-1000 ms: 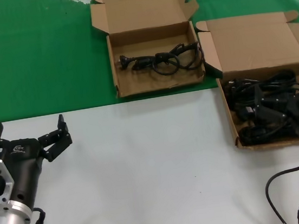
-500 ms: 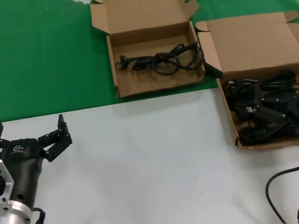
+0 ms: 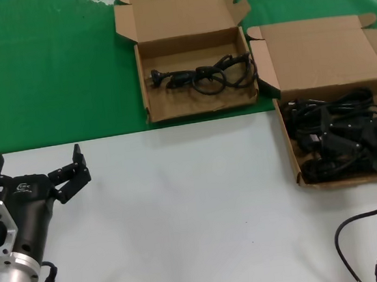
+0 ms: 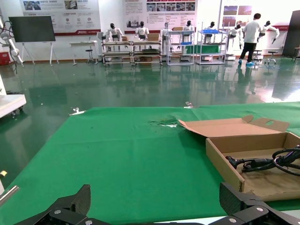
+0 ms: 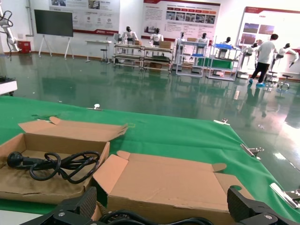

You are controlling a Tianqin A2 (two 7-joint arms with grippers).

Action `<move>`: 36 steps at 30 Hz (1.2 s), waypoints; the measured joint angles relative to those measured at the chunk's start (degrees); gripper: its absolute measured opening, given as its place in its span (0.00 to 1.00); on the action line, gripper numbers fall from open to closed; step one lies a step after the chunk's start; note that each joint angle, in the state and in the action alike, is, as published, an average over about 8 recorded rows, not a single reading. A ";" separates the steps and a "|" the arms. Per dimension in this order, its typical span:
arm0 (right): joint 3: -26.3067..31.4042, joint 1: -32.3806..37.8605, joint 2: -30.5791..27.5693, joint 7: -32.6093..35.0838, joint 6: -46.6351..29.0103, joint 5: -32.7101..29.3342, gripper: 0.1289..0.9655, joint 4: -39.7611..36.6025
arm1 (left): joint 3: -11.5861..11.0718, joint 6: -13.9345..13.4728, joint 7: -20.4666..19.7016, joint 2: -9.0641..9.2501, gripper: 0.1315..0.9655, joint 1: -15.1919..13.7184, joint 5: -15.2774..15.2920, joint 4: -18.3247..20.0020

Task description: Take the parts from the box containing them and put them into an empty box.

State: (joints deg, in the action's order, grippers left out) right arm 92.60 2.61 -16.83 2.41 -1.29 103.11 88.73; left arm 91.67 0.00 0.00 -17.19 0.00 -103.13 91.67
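Item: source box [image 3: 299,168], wide cardboard tray at the table's right side, lid standing open behind it. We recorded it filled with tangled black power cords [image 3: 329,113].

Item: receiving box [image 3: 146,84], the squarer carton on the green cloth [image 3: 35,70], well apart from the left arm. We noted one cord bundle [image 3: 201,76] already lying flat on its floor, so it was no longer empty.

Item: right gripper [image 3: 332,142], above the source box and its cords. In the right wrist view its fingers [image 5: 77,205] stood spread wide over the pile; we could not see any cord held between them.

Item: left gripper [image 3: 38,174], parked above the white table [image 3: 183,210], claw spread wide and holding nothing.

Step in hand, as we judged it: picking the next cord out of the source box. The next move called for closing on a single plug or bundle, lifting it free of the tangle without dragging its neighbours, then carrying it across to the receiving box.
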 joint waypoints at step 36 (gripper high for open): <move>0.00 0.00 0.00 0.00 0.00 0.00 1.00 0.00 | 0.00 0.00 0.00 0.00 1.00 0.00 0.00 0.00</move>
State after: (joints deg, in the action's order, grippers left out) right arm 92.60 2.61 -16.83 2.42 -1.29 103.11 88.73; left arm 91.67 0.00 0.00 -17.19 0.00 -103.13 91.67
